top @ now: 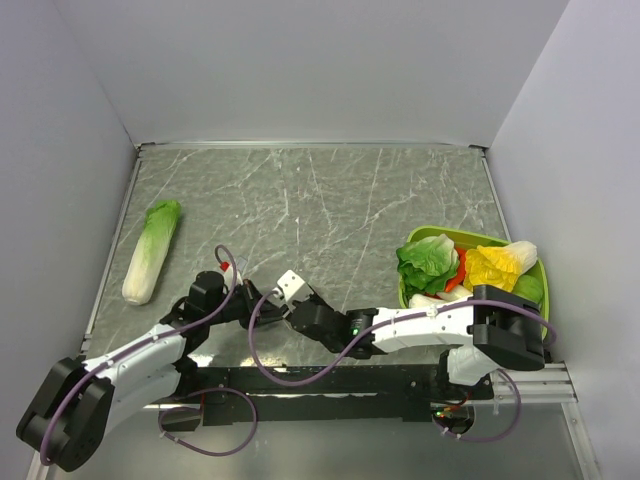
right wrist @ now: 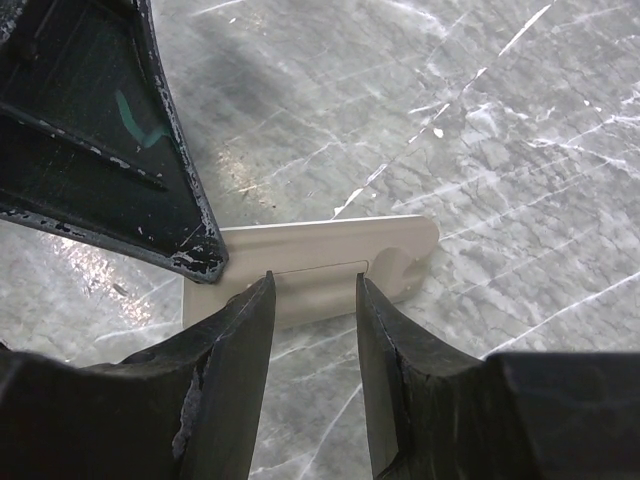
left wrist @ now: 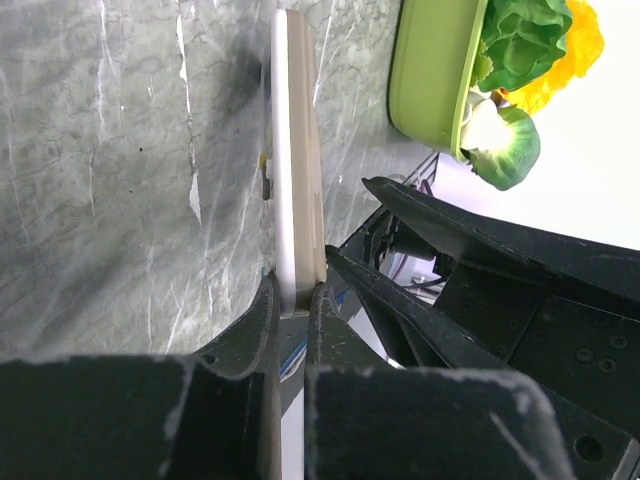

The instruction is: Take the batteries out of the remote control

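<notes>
The remote control (top: 291,285) is held off the table near its front edge, between the two arms. In the left wrist view the remote control (left wrist: 295,150) shows edge-on, and my left gripper (left wrist: 295,295) is shut on its near end. The right wrist view shows the grey-tan back of the remote control (right wrist: 330,250) with the outline of a closed cover. My right gripper (right wrist: 315,285) is open, its two fingertips close to that cover, one at each end. A left finger (right wrist: 180,240) pinches the remote's other end. The batteries are hidden.
A long pale-green cabbage (top: 150,250) lies at the left of the table. A green bowl (top: 470,235) of toy vegetables stands at the right, beside the right arm. Grey walls close in the table at the back and sides.
</notes>
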Controlling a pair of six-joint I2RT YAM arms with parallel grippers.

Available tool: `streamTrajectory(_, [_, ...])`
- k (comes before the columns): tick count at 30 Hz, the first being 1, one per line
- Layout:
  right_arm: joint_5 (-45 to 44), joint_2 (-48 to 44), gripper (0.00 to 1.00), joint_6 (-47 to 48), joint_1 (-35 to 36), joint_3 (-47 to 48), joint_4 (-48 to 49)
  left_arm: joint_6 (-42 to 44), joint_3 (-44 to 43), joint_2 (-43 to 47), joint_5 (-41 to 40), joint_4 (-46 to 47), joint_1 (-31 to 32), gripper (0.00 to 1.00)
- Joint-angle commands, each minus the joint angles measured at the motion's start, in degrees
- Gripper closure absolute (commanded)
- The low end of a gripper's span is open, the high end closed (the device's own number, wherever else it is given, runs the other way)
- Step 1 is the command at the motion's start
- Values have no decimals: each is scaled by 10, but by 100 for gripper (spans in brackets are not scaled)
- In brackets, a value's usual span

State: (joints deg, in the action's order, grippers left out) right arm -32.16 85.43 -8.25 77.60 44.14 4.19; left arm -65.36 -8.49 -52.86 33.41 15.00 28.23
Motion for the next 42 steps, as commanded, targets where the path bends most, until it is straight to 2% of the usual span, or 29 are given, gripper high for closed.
streamTrajectory(1, [25, -25, 54, -17, 0, 15, 1, 8, -28, -8, 22, -2, 3, 99])
streamTrajectory(10, [174, -92, 53, -54, -72, -27, 13, 31, -54, -17, 39, -39, 3, 99])
streamTrajectory(18, [233, -90, 51, -62, -90, -47, 36, 38, -58, -33, 46, -39, 2, 99])
streamTrajectory(33, [227, -69, 50, -71, -91, -59, 48, 34, -51, -35, 43, -31, 2, 99])
streamTrajectory(42, [219, -68, 52, -70, -91, -66, 50, 30, -50, -35, 43, -25, 2, 99])
